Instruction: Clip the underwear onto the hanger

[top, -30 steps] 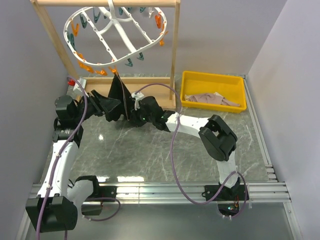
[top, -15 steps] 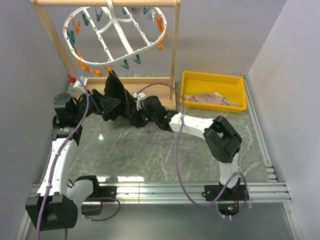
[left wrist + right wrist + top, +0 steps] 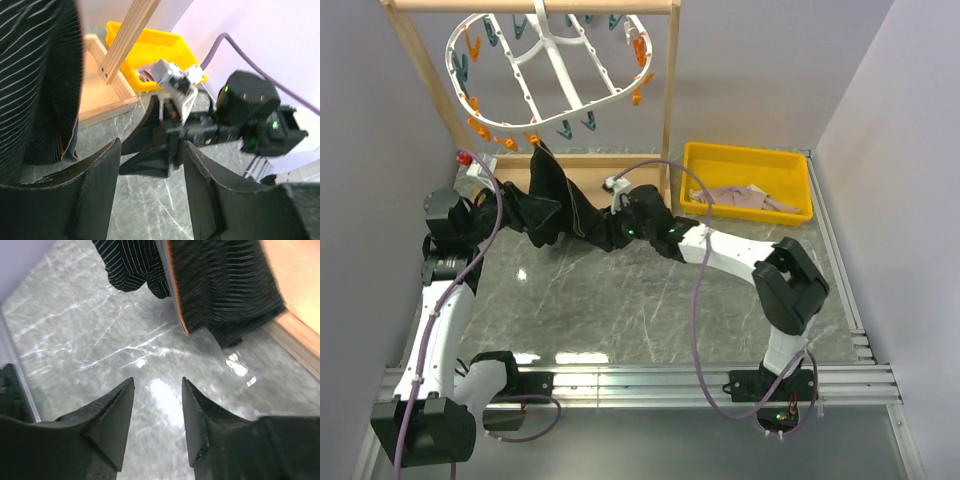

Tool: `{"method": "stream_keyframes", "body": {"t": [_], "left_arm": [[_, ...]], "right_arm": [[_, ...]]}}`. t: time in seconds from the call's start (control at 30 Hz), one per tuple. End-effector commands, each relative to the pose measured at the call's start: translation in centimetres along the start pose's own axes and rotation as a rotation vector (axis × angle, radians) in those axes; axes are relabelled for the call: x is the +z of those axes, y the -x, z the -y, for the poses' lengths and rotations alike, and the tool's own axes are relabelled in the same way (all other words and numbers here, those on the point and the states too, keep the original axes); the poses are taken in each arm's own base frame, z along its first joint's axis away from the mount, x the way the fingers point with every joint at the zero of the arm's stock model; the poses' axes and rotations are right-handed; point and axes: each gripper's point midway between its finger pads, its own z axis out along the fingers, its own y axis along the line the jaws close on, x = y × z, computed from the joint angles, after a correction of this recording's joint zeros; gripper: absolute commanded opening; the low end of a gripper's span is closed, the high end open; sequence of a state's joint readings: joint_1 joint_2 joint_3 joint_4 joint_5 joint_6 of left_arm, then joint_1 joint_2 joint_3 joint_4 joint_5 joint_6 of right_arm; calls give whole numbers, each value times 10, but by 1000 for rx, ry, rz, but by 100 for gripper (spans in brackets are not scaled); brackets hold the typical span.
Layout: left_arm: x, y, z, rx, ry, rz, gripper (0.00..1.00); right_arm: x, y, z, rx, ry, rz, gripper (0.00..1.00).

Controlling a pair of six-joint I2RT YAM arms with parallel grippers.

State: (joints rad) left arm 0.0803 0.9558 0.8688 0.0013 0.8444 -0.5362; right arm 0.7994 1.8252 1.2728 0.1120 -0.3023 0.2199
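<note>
The underwear (image 3: 558,195), a black ribbed knit with fine pale stripes, is hanging in a crumpled fold under the near rim of the hanger (image 3: 564,70). Its top corner is reaching up to the orange pegs (image 3: 480,128); whether a peg is biting it, I cannot tell. The hanger is a white plastic oval with inner ribs, tilting under the wooden frame (image 3: 670,100). The left gripper (image 3: 150,147) is standing spread, with nothing between its black fingers and the cloth lying just beside one of them. The right gripper (image 3: 157,381) is gaping apart too, pinching nothing, above the glossy grey marbled tabletop (image 3: 620,310) and pointing at the underwear.
</note>
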Motion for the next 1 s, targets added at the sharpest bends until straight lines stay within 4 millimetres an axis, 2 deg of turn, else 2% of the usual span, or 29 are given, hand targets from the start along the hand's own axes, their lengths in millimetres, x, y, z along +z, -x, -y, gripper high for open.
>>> {"method": "stream_keyframes", "body": {"t": [0.0, 0.03, 0.07, 0.13, 0.17, 0.2, 0.23, 0.3, 0.37, 0.4, 0.47, 0.53, 0.57, 0.6, 0.67, 0.7, 0.77, 0.8, 0.83, 0.9, 0.97], "left_arm": [[-10, 18, 27, 195, -83, 65, 57], [-12, 18, 31, 218, -93, 72, 57], [-12, 18, 30, 237, -86, 78, 57], [-12, 19, 37, 283, -97, 97, 57], [-11, 20, 41, 310, -105, 111, 57], [-10, 24, 40, 328, -84, 133, 57], [-5, 21, 50, 362, -109, 135, 57], [1, 30, 53, 401, -85, 187, 57], [11, 30, 63, 445, -97, 217, 57], [16, 44, 61, 471, -58, 284, 56], [28, 46, 72, 509, -70, 323, 56], [43, 57, 73, 520, -42, 378, 55], [54, 55, 67, 511, -21, 376, 54], [58, 62, 71, 519, -24, 416, 53], [68, 62, 74, 518, -22, 438, 53], [79, 56, 69, 519, -21, 429, 53], [84, 64, 70, 552, -21, 499, 54], [94, 60, 62, 552, -10, 497, 54], [95, 68, 65, 571, -18, 545, 54], [106, 68, 54, 572, 6, 557, 53], [109, 77, 54, 577, 14, 604, 53]], "right_arm": [[-42, 52, -12, 19, 65, 147, 51], [-49, 52, -11, 32, 71, 155, 53], [-62, 63, -14, 27, 87, 186, 55], [-76, 71, -11, 20, 86, 224, 60], [-89, 84, -8, 10, 75, 264, 61], [-96, 94, -7, -2, 68, 291, 62], [-102, 103, -7, -10, 64, 313, 62], [-116, 126, 2, -25, 20, 375, 63], [-129, 155, 5, -43, 1, 443, 63], [-140, 173, 8, -42, -12, 488, 63], [-149, 188, 11, -44, -26, 527, 62], [-162, 206, 15, -49, -50, 568, 62], [-170, 216, 14, -60, -53, 592, 63], [-173, 220, 14, -64, -57, 599, 63], [-180, 227, 19, -54, -83, 607, 65], [-184, 232, 20, -51, -84, 617, 66], [-193, 239, 26, -31, -109, 647, 69], [-195, 241, 27, -29, -122, 652, 70], [-197, 243, 28, -34, -134, 660, 70], [-200, 245, 30, -37, -147, 675, 71], [-202, 244, 28, -49, -139, 675, 72]]}}
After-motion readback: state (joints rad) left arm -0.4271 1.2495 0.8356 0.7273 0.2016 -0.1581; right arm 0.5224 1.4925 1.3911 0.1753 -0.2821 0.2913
